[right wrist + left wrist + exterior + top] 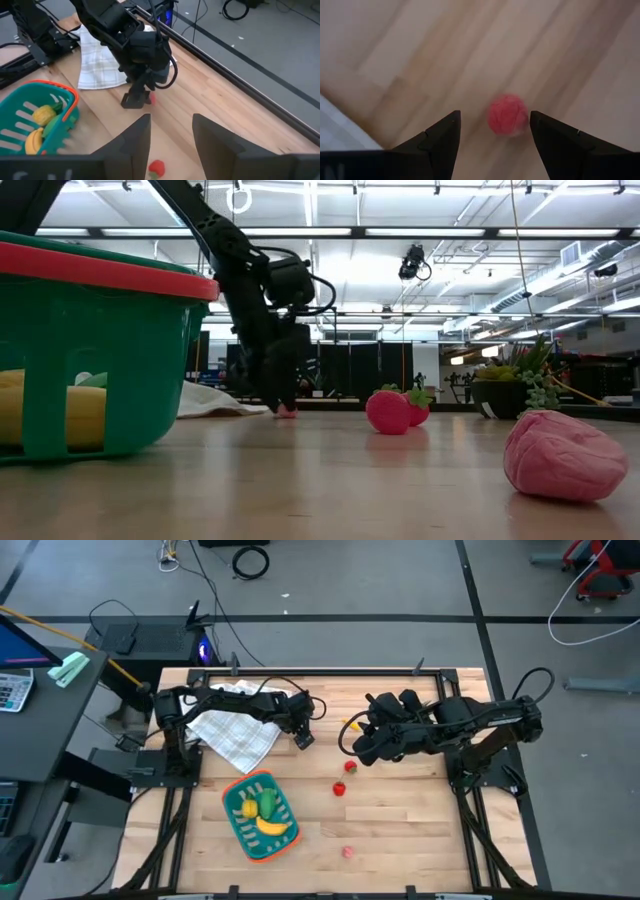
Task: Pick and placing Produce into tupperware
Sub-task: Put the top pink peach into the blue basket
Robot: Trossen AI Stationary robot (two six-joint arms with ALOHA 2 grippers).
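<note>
Looking down from the high view, the left hand point(303, 741) sits just left of frame centre on the wooden table point(400, 830), beside the white checked cloth point(235, 735). The right hand point(365, 745) waits just right of centre. The teal basket point(243, 835) lies lower left, holding a banana point(273, 826), a lemon point(247, 808) and a green vegetable point(268, 804). Two red pieces point(350, 767) lie near the middle, and a pink piece point(348, 851) lies lower down.

In the low view, the left hand point(283, 402) reaches the table left of centre, a small red ball point(287, 412) at its tip; the basket point(120, 360) fills the left edge.

The left wrist view shows that hand point(495, 137) spread wide, with the red ball point(507, 115) between its fingers, untouched.

In the right wrist view, the right hand point(171, 135) stands moderately open and empty at the bottom, with a red piece point(156, 168) on the table below it.
</note>
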